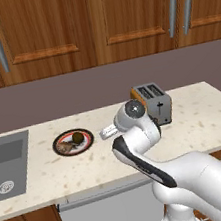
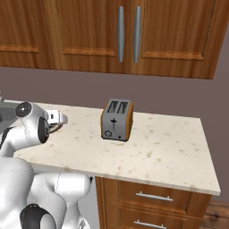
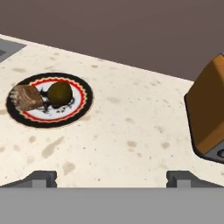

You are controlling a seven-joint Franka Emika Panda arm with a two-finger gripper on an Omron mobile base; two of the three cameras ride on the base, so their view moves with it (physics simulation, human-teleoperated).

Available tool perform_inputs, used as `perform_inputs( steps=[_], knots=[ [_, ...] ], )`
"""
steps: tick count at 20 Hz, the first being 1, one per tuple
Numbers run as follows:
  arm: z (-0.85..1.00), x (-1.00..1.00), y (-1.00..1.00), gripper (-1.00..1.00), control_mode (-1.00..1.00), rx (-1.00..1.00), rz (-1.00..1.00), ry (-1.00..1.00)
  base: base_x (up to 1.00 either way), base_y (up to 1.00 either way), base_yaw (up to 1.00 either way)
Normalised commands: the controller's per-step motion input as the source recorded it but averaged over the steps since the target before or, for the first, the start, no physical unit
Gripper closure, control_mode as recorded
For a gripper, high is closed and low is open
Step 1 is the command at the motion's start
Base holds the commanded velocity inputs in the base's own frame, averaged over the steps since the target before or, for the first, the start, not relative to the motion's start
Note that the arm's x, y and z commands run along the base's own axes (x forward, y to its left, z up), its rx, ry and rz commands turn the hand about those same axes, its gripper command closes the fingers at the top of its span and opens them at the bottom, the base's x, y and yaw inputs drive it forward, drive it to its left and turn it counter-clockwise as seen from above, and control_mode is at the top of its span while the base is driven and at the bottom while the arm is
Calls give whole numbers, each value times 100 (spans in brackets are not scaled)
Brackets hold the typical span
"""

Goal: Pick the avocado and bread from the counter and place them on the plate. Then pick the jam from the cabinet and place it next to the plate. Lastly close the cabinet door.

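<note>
The plate with its red and black rim lies on the speckled counter. On it rest the dark green avocado and, just left of it, the brown lumpy bread. From the left base view the plate sits between sink and toaster, with the avocado and bread on it. My gripper is open and holds nothing; it hovers over the counter to the right of the plate, apart from it. Its hand points toward the plate. The cabinet doors above are shut. The jam is out of view.
A steel and orange toaster stands on the counter right of my hand, close to it in the hand view. The grey sink lies left of the plate. Long silver handles hang on the upper doors.
</note>
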Motion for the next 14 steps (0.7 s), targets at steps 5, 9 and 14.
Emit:
perform_inputs(
  steps=[5, 9, 14],
  knots=[
    [18, -13, -40, -100, -100, 14, -13, 2, 0, 0, 0],
    [17, -21, -37, -100, -100, 6, -9, 2, 0, 0, 0],
    [4, -8, -33, -100, -100, 1, -2, 1, 0, 0, 0]
  ],
)
